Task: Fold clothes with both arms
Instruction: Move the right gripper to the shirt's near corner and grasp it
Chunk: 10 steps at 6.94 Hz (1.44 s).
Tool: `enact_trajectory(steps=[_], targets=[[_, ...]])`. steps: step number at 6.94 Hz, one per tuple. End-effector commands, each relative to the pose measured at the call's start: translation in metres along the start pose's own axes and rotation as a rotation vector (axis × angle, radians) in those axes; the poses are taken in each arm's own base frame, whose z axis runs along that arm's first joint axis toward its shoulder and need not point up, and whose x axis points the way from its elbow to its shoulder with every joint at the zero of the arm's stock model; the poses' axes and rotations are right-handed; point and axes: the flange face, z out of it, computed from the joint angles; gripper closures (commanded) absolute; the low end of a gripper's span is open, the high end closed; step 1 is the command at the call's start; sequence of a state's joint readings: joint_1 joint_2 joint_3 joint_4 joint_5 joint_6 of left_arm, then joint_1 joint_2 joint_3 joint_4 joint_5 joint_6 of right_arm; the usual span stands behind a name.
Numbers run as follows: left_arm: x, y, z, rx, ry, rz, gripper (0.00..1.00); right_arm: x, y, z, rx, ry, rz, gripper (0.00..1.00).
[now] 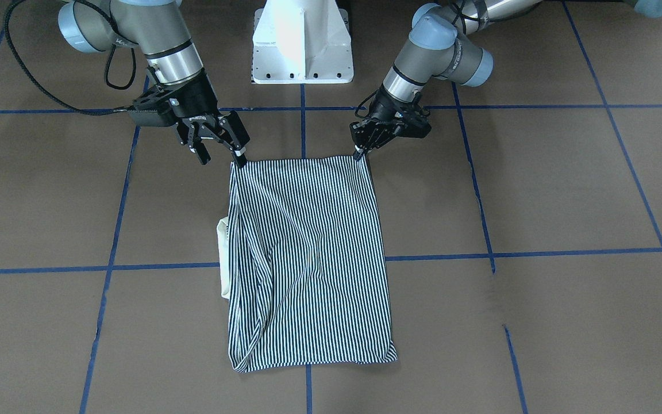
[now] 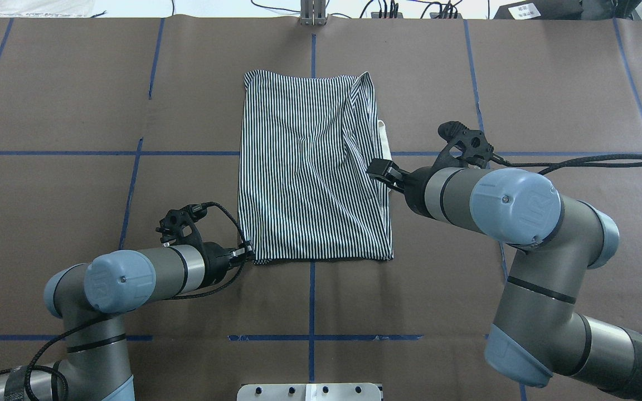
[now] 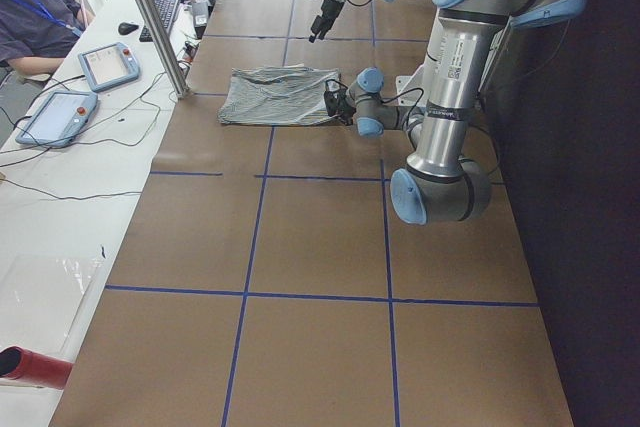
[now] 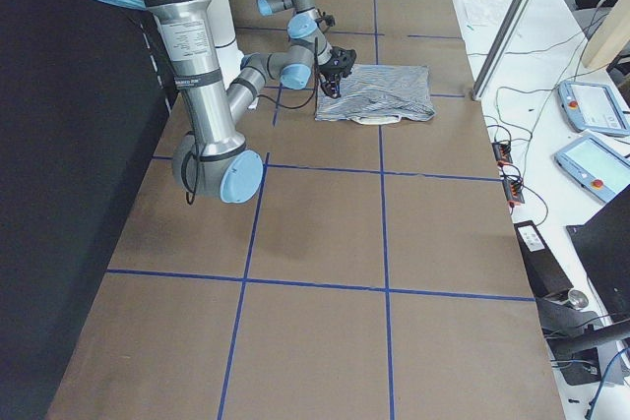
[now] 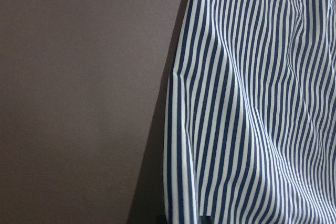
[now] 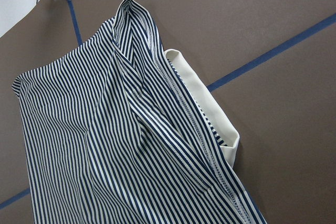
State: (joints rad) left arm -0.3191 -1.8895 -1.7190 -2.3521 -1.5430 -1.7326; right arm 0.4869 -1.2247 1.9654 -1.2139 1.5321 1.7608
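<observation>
Item: polo shirt (image 1: 308, 253), a striped rectangle lying flat mid-table (image 1: 538, 190); left gripper (image 1: 360, 153) narrow and seemingly pinching one near corner, right gripper (image 1: 222, 159) spread wide well above the cloth's side edge, holding nothing. Handling: you should seat the right gripper over every layer at its corner, then raise both corners level. Views: your right wrist camera best shows the cream collar (image 6: 210, 103) and stacked hems; the overhead view hides the right gripper's spread, which the front-facing view shows.
</observation>
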Motion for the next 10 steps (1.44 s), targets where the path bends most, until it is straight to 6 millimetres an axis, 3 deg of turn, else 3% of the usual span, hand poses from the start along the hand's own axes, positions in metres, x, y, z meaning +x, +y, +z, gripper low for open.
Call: enact_trajectory(steps=[1,2,3,4,5,6,7,10], targets=[[0.001,0.0,-0.001,0.002,0.002,0.001,1.0,0.0,0.012,0.009,-0.013,0.024,0.083,0.19],[0.002,0.0,-0.001,0.002,0.004,0.001,1.0,0.005,0.027,0.016,-0.018,0.09,0.113,0.18],[0.002,0.0,-0.001,0.002,0.004,0.001,1.0,-0.002,0.038,0.019,-0.015,0.146,0.119,0.18],[0.002,0.0,-0.001,0.004,0.004,0.001,1.0,0.002,0.049,0.025,-0.021,0.185,0.133,0.23],[0.002,0.0,-0.002,0.005,0.006,0.001,1.0,-0.01,0.064,0.035,-0.034,0.191,0.127,0.25],[0.002,-0.001,-0.002,0.008,0.006,0.001,1.0,-0.023,0.078,0.063,-0.03,0.218,0.164,0.24],[0.002,-0.001,-0.002,0.008,0.007,-0.001,1.0,-0.029,0.085,0.083,-0.021,0.244,0.19,0.23],[0.003,-0.001,-0.002,0.009,0.008,-0.001,1.0,-0.016,0.092,0.099,-0.002,0.319,0.219,0.23]])
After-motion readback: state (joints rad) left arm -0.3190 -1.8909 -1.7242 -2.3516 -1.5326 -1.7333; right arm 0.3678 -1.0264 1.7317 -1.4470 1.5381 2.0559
